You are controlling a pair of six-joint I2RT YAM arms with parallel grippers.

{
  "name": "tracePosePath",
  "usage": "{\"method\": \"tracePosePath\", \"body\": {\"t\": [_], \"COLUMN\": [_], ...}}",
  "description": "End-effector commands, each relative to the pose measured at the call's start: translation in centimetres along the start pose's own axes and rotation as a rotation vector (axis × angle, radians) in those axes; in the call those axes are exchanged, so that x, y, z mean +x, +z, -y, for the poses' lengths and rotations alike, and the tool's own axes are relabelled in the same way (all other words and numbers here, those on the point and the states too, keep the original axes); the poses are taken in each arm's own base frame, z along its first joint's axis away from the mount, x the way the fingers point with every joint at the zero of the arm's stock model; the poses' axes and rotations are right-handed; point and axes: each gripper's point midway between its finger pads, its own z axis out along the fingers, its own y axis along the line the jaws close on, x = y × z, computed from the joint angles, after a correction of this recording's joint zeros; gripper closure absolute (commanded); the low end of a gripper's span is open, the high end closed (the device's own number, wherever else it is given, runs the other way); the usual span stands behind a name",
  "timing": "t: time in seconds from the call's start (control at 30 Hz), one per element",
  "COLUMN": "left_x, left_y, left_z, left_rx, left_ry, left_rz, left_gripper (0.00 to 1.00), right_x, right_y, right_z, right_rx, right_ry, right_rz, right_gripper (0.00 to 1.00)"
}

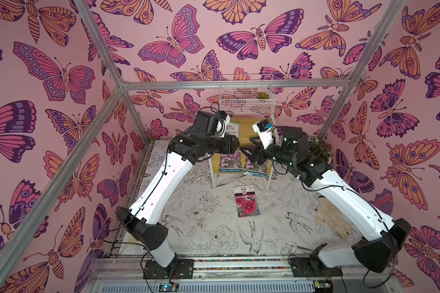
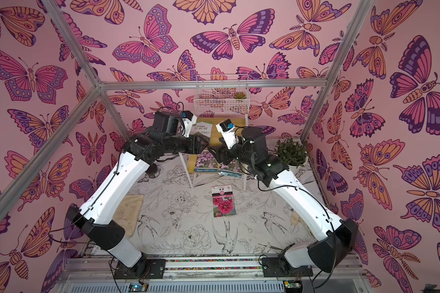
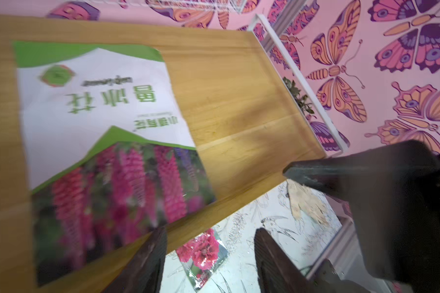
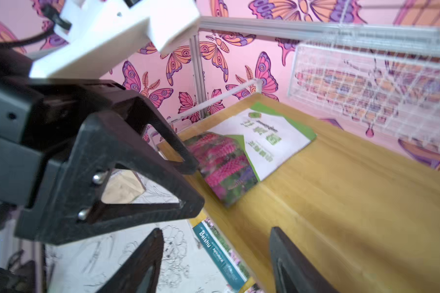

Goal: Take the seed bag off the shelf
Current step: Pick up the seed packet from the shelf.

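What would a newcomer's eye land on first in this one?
Most likely the loud pink butterfly wallpaper covering every wall. Next, the left gripper and right gripper meeting almost tip to tip above the yellow shelf at the back, where a green-and-white seed bag lies on the upper board. A red-flower packet lies alone on the mat in front of the shelf.

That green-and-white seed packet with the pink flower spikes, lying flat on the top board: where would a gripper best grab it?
Likely by the flower-picture end of the green-and-white seed packet, coming from the front of the yellow wooden shelf. In the right wrist view that end appears to bulge up off the board, leaving an edge to pinch, while the rest lies flat, with the white wire basket at the back.
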Motion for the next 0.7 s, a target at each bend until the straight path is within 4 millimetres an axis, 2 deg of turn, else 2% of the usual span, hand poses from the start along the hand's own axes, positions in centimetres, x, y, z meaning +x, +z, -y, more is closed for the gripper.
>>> {"method": "tracePosePath", "body": {"t": [0.0, 0.1, 0.23, 0.37, 0.43, 0.67], "left_x": [-2.4, -1.8, 0.7, 3.0, 3.7, 4.5], "left_y": [-6.5, -9.0, -9.9, -9.6, -9.5, -9.6], "left_z": [-2.3, -4.0, -5.0, -6.0, -6.1, -6.4], "left_rx": [-0.124, -0.146, -0.126, -0.126, -0.113, -0.102], "left_ry": [-0.005, -0.049, -0.092, -0.121, -0.132, -0.135], "left_rz": [0.201, 0.248, 0.219, 0.190, 0.187, 0.185], "left_gripper": [0.39, 0.39, 0.38, 0.39, 0.38, 0.38], "right_x": [0.5, 0.5, 2.3, 4.1, 4.4, 4.8], "right_y": [0.4, 1.6, 4.6, 7.3, 8.2, 8.9], "right_z": [-1.9, -2.0, -3.3, -3.5, -3.2, -2.6], "right_rx": [-0.080, -0.066, -0.075, -0.024, 0.011, 0.046], "right_ry": [-0.242, -0.347, -0.494, -0.613, -0.637, -0.639], "right_rz": [-0.075, -0.126, -0.292, -0.429, -0.454, -0.473], "right_gripper": [0.30, 0.30, 0.29, 0.27, 0.27, 0.27]}}
